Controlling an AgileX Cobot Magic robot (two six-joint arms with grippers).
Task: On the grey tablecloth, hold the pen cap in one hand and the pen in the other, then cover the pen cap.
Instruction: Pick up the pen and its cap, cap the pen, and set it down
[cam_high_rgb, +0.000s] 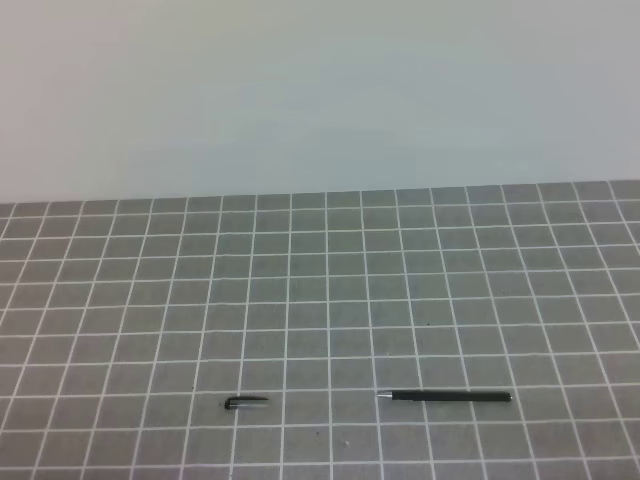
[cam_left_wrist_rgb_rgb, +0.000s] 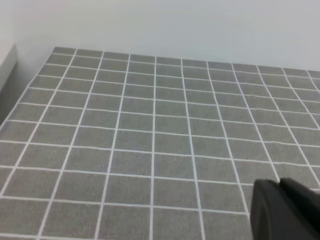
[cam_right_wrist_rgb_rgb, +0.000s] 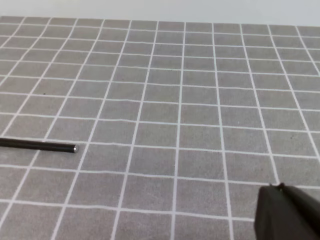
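Pen cap (cam_high_rgb: 245, 403), just one, lies near the front of the grey tablecloth (cam_high_rgb: 320, 290), with one pen (cam_high_rgb: 445, 397) well apart to its right, tip toward it. Only my right wrist view catches the pen's end. My left pincer (cam_left_wrist_rgb_rgb: 285, 210) and right pincer (cam_right_wrist_rgb_rgb: 287, 212) show as dark corners; can't tell if they're open. No readable writing.

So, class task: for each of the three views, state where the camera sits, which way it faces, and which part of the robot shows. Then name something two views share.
Exterior high: raised at the front, looking down and across the grey tablecloth to a pale wall; the pen cap lies left and the pen right; no robot part shows.
Left wrist: low over the cloth, facing the wall; a dark piece of the left gripper shows bottom right.
Right wrist: low over the cloth; a dark piece of the right gripper shows bottom right.
Shared: exterior high and right wrist both show the pen.
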